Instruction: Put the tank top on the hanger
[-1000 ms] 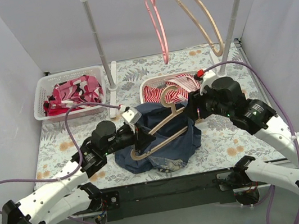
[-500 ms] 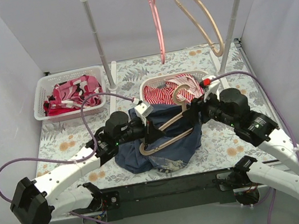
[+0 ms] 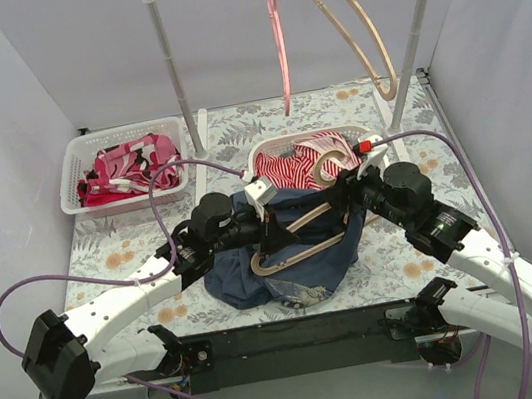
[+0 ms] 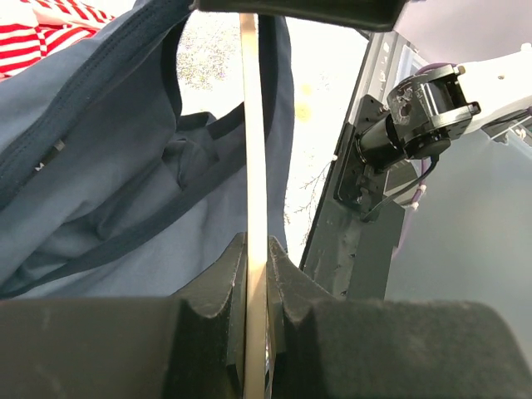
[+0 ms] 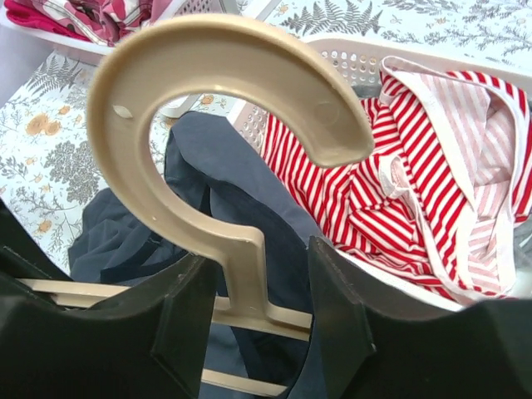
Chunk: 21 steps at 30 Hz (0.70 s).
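While the left fingers pinch the hanger (image 3: 304,232) over the top (image 3: 292,266) and the right ones close on it, threading is underway; next, work a strap onto one arm.

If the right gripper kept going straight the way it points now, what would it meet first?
Probably the striped garment in the white basket. The right gripper, closing on the hanger just below the hook, points toward it, with the tank top lower in the line; depth is unclear.
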Tool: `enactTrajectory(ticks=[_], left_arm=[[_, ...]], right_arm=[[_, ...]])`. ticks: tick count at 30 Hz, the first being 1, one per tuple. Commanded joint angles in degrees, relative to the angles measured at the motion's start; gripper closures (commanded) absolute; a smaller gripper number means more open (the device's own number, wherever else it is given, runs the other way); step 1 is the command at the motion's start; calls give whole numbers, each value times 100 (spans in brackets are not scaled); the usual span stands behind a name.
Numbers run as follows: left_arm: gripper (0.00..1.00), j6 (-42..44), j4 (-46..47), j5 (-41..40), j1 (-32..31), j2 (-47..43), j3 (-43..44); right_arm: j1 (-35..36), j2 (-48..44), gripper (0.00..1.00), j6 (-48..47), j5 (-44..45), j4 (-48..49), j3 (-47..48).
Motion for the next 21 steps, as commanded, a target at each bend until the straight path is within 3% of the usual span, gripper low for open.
enactTrajectory(ticks=[1,5,8,9,12,13,14,17,21], left_arm=[[100,-35,206,141,-29,-85,257],[100,-97,250,290,-38,73,283],[100,-194,259,281,-38,126,266],[100,-220,259,212,-38,135,275],[71,-431,223,-34,-38,117,318],[66,-501,232,-96,-38,100,327],[52,-563,241,-158,-47,56,354],[31,-861,145,-736,-47,-32,406],[23,-1528,-460,-2447,-29,-452,547]], right_arm=[[56,-67,48,245,161,537,-270],[109,-146,54,334,389,819,-535],[118,-181,73,325,539,907,-588],[126,-199,86,325,565,925,-588],[144,-278,99,325,732,942,-667],[144,-330,99,316,785,942,-684],[135,-331,99,325,811,960,-728],[153,-384,99,281,812,951,-772],[162,-454,99,158,829,890,-860]])
